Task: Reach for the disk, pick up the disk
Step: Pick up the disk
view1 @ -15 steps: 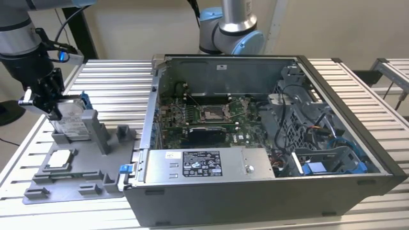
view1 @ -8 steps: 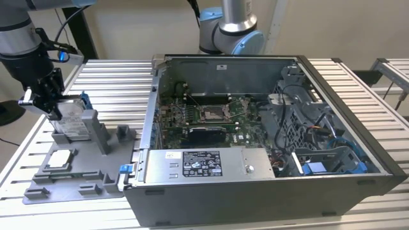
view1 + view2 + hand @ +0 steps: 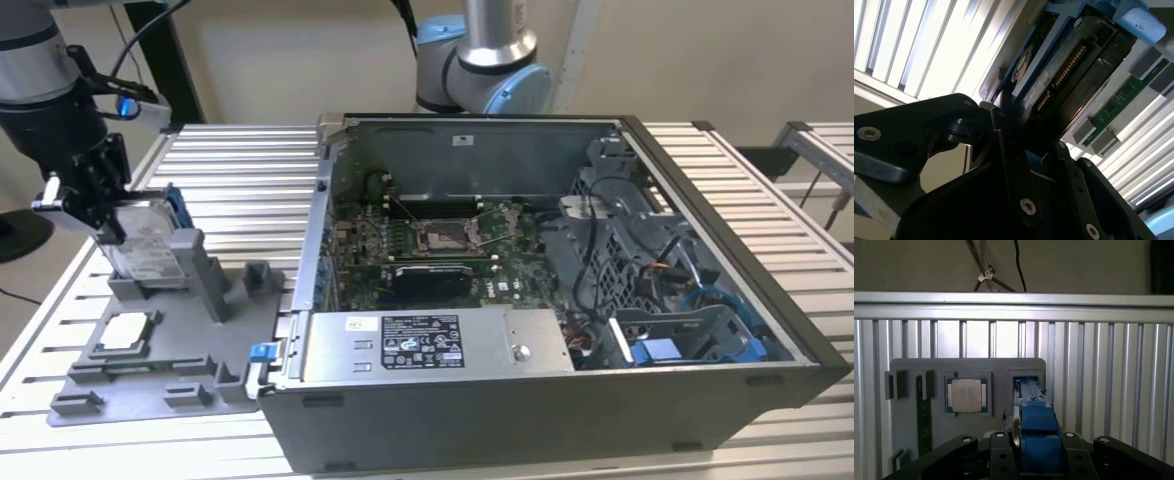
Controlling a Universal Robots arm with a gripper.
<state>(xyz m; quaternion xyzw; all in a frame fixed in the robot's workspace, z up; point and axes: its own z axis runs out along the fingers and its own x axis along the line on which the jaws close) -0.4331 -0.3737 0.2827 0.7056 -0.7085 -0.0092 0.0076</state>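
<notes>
Clamping the upright disk [image 3: 151,260] between its fingers, the hand [image 3: 112,226] hangs over the stand [image 3: 147,372] near the bench's [image 3: 240,160] edge.

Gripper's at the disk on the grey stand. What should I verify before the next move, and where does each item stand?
1. Gripper centred on the disk: no, it clamps the blue bracket at one end.
2. Grip closed: ok, no gap shows beside the blue bracket in the first wrist view.
3. Disk out of the grey stand slot: no, still seated in it.
4. Processor chip clear of the gripper: ok, seated in its own pocket alongside.
5. Computer case clear of the gripper: ok, it sits apart toward the exterior view's right.
</notes>
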